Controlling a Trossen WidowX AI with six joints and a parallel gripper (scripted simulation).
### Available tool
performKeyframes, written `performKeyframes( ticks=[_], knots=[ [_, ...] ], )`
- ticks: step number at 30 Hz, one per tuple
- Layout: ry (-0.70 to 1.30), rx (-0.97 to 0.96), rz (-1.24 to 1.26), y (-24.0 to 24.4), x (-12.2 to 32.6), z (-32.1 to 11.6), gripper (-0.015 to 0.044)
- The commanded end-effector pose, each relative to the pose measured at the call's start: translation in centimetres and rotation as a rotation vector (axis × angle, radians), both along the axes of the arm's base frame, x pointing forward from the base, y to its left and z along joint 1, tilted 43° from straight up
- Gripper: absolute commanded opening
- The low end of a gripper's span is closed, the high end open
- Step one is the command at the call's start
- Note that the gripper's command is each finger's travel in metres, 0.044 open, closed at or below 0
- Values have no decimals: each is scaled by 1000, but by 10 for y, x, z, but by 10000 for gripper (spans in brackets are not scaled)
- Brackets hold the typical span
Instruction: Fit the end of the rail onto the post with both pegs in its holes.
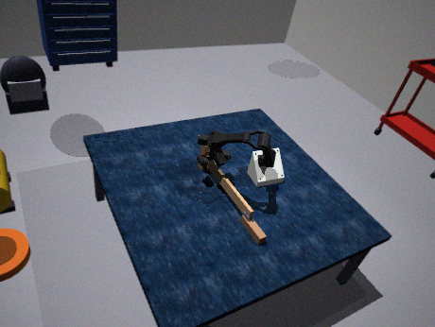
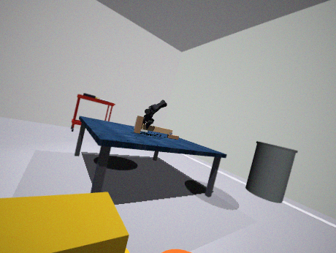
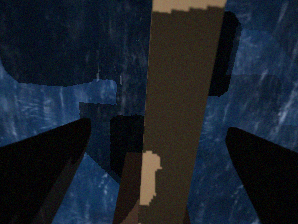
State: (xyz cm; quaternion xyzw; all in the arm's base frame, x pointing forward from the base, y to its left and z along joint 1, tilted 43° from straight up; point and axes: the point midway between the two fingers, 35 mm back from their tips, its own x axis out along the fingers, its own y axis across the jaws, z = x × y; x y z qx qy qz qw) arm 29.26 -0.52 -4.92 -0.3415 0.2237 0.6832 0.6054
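Note:
The long wooden rail (image 1: 236,195) (image 2: 161,129) (image 3: 177,75) runs from the short wooden post (image 1: 204,150) (image 2: 139,124) to the low footboard block (image 1: 255,232) (image 2: 174,137). Its far end is at the block's bracket. It looks about level and off the table at the post end. My gripper (image 1: 214,166) (image 2: 147,126) (image 3: 159,129) is open near the post end, with one finger on each side of the rail and gaps between. The pegs, their holes and the joint at the post are hidden, so I cannot tell whether the rail touches the post.
The arm's white wedge-shaped base (image 1: 271,178) stands on the blue table (image 1: 156,227) (image 2: 120,138), beside the rail. The arm reaches from it over to the post. A red cart (image 1: 410,124) (image 2: 77,110) and a grey bin (image 2: 271,172) stand on the floor away from the table.

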Motion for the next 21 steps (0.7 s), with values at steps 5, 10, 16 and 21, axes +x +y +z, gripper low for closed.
performKeyframes(
  ticks=[5,10,16,21],
  knots=[
    [-1,-1,0,0,-1,9,440],
    [-4,-4,-1,2,-5,42,440],
    [-4,-4,-1,2,-5,42,440],
    [-4,-4,-1,2,-5,42,440]
  ],
)
